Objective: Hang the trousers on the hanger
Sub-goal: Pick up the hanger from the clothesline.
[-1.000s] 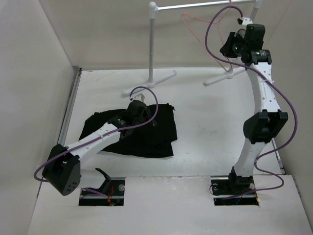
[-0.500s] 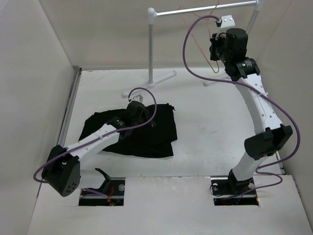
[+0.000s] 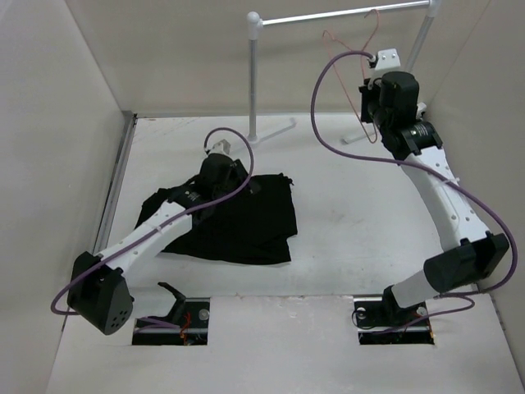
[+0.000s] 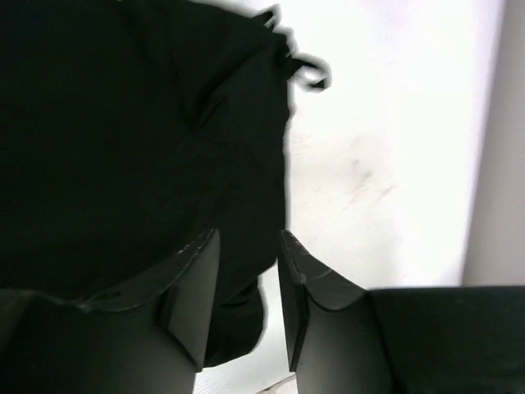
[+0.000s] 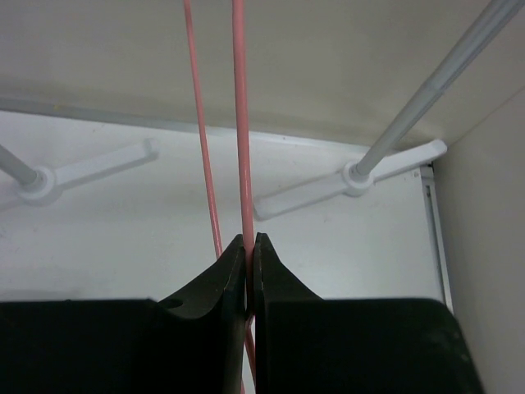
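The black trousers point(image 3: 246, 222) lie crumpled on the white table, left of centre. They fill the upper left of the left wrist view point(image 4: 123, 123), with a drawstring end at their edge. My left gripper point(image 3: 216, 176) hovers over their far edge; its jaws point(image 4: 248, 234) stand apart with nothing gripped. The thin pink-red hanger point(image 3: 358, 57) hangs high at the back right with its hook at the rail. My right gripper point(image 3: 367, 103) is shut on one wire of the hanger point(image 5: 239, 123), fingertips pinched together point(image 5: 248, 238).
The white-and-silver garment rail point(image 3: 344, 14) spans the back, on a left post point(image 3: 254, 74) and a right post point(image 5: 435, 90) with flat feet on the table. Walls close in left, back and right. Purple cables loop off both arms.
My right arm has carried the hanger toward the front and slightly up. My left gripper has moved slightly back over the trousers.
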Tool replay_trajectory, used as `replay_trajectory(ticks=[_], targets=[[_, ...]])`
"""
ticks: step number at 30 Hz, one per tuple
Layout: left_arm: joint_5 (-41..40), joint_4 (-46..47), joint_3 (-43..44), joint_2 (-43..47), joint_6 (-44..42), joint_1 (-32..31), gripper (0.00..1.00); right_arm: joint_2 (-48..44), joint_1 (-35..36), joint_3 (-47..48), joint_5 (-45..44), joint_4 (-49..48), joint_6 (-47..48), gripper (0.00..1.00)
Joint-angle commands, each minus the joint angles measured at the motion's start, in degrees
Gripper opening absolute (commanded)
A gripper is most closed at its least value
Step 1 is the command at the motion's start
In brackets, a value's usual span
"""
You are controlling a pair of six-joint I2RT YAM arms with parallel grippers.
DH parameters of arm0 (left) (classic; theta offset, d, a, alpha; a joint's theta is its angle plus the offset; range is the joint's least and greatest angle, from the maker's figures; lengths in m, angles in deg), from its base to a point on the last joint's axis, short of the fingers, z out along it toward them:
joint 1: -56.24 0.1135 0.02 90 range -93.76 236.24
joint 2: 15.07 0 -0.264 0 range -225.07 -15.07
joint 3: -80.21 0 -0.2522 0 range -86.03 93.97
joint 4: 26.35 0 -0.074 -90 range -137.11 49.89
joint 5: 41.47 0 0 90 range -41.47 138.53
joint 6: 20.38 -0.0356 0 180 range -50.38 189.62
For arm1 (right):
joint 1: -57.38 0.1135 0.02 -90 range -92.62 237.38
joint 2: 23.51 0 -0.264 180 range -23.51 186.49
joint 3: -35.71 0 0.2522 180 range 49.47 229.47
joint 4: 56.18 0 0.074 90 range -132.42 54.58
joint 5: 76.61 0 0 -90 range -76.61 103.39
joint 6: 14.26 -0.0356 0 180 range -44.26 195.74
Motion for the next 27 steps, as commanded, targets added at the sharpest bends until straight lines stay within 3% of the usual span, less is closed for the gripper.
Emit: replay_trajectory(ticks=[1,9,15,20,27], targets=[[1.55,2.13,9.42,1.4,1.89,1.19,0.34,-6.54,1.87,-5.29,-2.3,-6.07,-2.19,0.01],[2.79,7.05,28.15,-8.09,4.01,-0.29,0.48,-20.95,8.19,-25.06,-2.92,-7.47,-10.54,0.01],[-1.33,7.85,37.47,-16.88,-7.04,-5.82,0.55,-30.0,13.73,-40.0,-1.61,-4.67,-23.7,0.01],[-5.65,6.71,41.96,-21.89,-17.95,-11.45,0.57,-34.4,14.44,-43.97,2.78,-0.1,-31.72,0.0],[-2.31,5.12,45.21,-26.38,-21.57,-17.43,0.54,-36.35,14.97,-46.35,3.76,2.01,-32.44,0.0]])
